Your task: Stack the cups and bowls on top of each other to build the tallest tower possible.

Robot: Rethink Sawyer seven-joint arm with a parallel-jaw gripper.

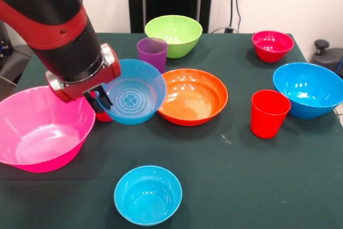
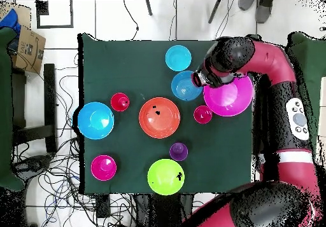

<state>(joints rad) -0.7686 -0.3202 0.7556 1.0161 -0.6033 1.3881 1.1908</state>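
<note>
My gripper point(image 1: 103, 98) is shut on the rim of a small blue bowl point(image 1: 134, 92) and holds it tilted above the table, between the large pink bowl point(image 1: 43, 130) and the orange bowl point(image 1: 193, 96). In the overhead view, the gripper point(image 2: 198, 79) and the held bowl point(image 2: 186, 86) are at the pink bowl's point(image 2: 229, 96) edge. A red cup point(image 1: 101, 113) stands half hidden behind the gripper. The second small blue bowl point(image 1: 148, 194) sits at the front. The purple cup point(image 1: 152, 52) stands behind the held bowl. All pieces stand apart; none are nested.
A lime green bowl point(image 1: 173, 35) is at the back, a small red-magenta bowl point(image 1: 272, 45) at the back right, a large blue bowl point(image 1: 310, 88) at the right edge, and a second red cup point(image 1: 269, 112) in front of it.
</note>
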